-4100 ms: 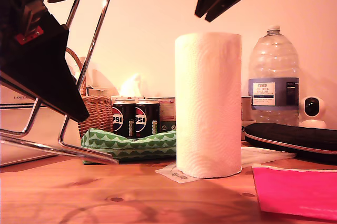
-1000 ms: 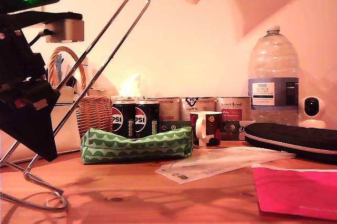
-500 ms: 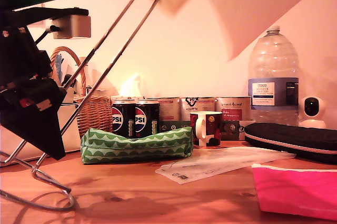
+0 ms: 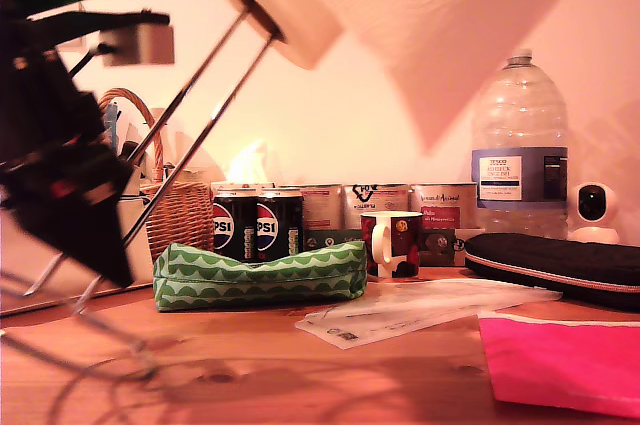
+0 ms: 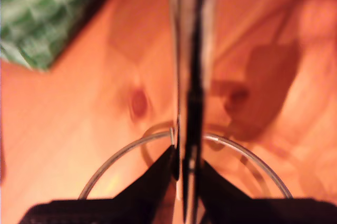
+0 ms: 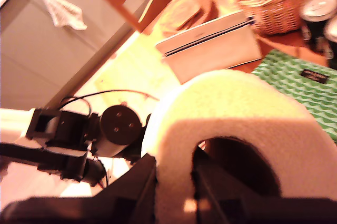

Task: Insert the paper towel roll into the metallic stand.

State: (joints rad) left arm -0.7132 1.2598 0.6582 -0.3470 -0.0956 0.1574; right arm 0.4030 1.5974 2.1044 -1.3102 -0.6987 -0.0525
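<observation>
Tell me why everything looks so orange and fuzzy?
Exterior view: warm, dim light tints everything orange, and the metallic stand and paper towel roll are smeared, probably by motion. First wrist view: the stand's rod is badly blurred. Second wrist view: the roll is close and soft.

paper towel roll [image 4: 400,5] lowered, core now over metallic stand [image 4: 205,85] tip (base blurred)

Low tabletop-level exterior view facing the wall; two close claw-mounted wrist views, all sharing the green pouch [image 4: 258,275].
</observation>
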